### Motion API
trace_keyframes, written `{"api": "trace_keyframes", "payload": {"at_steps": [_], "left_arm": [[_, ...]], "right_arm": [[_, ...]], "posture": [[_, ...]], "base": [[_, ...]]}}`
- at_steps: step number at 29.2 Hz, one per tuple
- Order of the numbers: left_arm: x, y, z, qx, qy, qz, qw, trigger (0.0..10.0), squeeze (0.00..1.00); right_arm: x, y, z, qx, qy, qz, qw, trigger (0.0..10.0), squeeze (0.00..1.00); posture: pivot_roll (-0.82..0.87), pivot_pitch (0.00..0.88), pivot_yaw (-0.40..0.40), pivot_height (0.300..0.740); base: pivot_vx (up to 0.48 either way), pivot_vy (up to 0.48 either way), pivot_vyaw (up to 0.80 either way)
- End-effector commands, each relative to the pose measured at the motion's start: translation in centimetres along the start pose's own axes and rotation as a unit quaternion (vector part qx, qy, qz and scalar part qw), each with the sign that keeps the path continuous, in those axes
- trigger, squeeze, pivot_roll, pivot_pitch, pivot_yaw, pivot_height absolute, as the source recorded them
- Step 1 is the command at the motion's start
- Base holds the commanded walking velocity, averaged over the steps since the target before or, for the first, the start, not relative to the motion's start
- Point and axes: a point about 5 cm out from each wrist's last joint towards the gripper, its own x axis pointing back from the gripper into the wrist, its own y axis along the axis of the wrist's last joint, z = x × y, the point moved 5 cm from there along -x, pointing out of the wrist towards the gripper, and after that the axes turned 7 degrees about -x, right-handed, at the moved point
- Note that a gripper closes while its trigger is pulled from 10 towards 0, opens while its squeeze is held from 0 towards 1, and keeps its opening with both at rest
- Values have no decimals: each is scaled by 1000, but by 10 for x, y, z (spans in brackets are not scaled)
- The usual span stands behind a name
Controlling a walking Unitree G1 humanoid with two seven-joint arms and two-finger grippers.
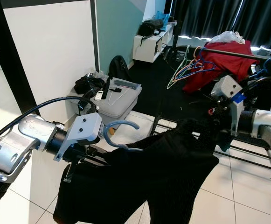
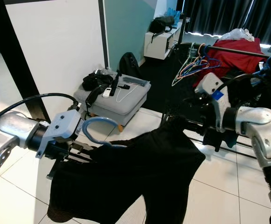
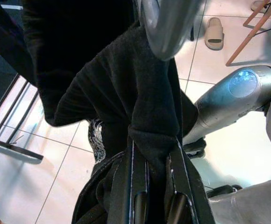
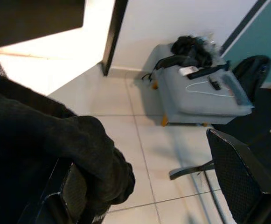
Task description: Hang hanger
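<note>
A pale, glossy tiled floor [image 2: 219, 196] carries a low grey padded ottoman [image 2: 119, 100] set against the white wall. On the ottoman's top lie a heap of black cloth [image 2: 94, 80] at its wall-side edge, a white remote control [image 2: 107, 92], a black remote [image 2: 123, 87] and a thin white cable [image 2: 123, 95].

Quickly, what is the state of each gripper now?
Left gripper: shut on the black garment.
Right gripper: open beside the black garment.

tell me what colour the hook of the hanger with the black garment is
Light blue. The hanger hook shows best in the right eye view, curving above the black garment.
</note>
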Motion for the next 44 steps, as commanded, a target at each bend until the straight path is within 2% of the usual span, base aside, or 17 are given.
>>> {"api": "trace_keyframes", "payload": {"at_steps": [1, 9, 10, 13, 14, 15, 17, 18, 23, 27, 28, 31, 32, 36, 40, 42, 44], "left_arm": [[0, 3, -1, -10, 0, -3, 1000, 10000, 0], [0, 3, -1, -10, 0, -3, 1000, 10000, 0], [4, 2, 2, -11, 7, 0, 1000, 10000, 0], [14, -14, 18, -30, 51, 58, 997, 10000, 0], [17, -21, 24, -38, 67, 81, 994, 10000, 0], [19, -26, 28, -46, 80, 98, 991, 10000, 0], [20, -27, 30, -50, 86, 104, 990, 10000, 0], [22, -31, 36, -52, 104, 115, 987, 10000, 0], [44, -36, 80, -97, 242, 167, 951, 10000, 0], [62, -34, 101, -131, 309, 190, 923, 10000, 0], [67, -29, 107, -149, 330, 189, 913, 10000, 0], [69, -26, 110, -161, 342, 187, 907, 10000, 0], [73, -17, 117, -193, 365, 179, 893, 10000, 0], [80, -3, 126, -249, 398, 173, 866, 10000, 0], [98, 6, 138, -304, 451, 198, 815, 10000, 0], [116, 7, 147, -308, 513, 214, 773, 10000, 0], [120, 4, 149, -285, 541, 204, 764, 10000, 0]], "right_arm": [[8, 9, -8, 6, -14, -21, 1000, 10000, 1000], [8, 9, -8, 6, -14, -21, 1000, 10000, 1000], [14, 3, -12, 5, -25, -11, 1000, 10000, 804], [29, 7, -6, -26, -13, -59, 998, 9451, 647], [33, 13, -5, -35, -10, -85, 996, 3843, 631], [35, 19, -4, -40, -7, -108, 993, 2235, 627], [36, 22, -5, -41, -7, -118, 992, 2235, 627], [37, 28, -5, -41, -5, -139, 989, 0, 608], [48, 61, 13, -67, 61, -244, 965, 0, 518], [50, 62, 29, -75, 103, -251, 960, 0, 329], [48, 56, 33, -74, 110, -237, 962, 0, 125], [47, 51, 36, -73, 112, -228, 964, 0, 125], [43, 43, 32, -73, 91, -213, 970, 10000, 0], [37, 31, 19, -77, 38, -194, 977, 10000, 0], [40, 22, -15, -103, -73, -193, 973, 10000, 0], [48, 15, -41, -141, -166, -209, 953, 10000, 0], [50, 11, -49, -169, -196, -226, 939, 10000, 0]], "posture": [[-30, 0, -69, 740], [-30, 0, -69, 740], [-30, 0, -68, 740], [-35, 0, -56, 740], [-37, 0, -54, 740], [-37, 0, -54, 740], [-37, 0, -54, 740], [-37, 0, -53, 740], [-37, 0, -53, 740], [-36, 0, -53, 740], [-37, 0, -53, 740], [-37, 0, -53, 740], [-36, 0, -54, 740], [-35, 0, -54, 740], [-36, 0, -50, 740], [-40, 0, -47, 740], [-42, 0, -46, 740]], "base": [[0, 0, 0], [0, 0, 0], [0, 0, 0], [0, 0, 0], [0, 0, 0], [0, 0, 0], [0, 0, 0], [0, 0, 0], [0, 0, 0], [0, 0, 0], [0, 0, 0], [0, 0, 0], [0, 0, 0], [0, 0, 0], [0, 0, 0], [0, 0, 0], [0, 0, 0]]}}
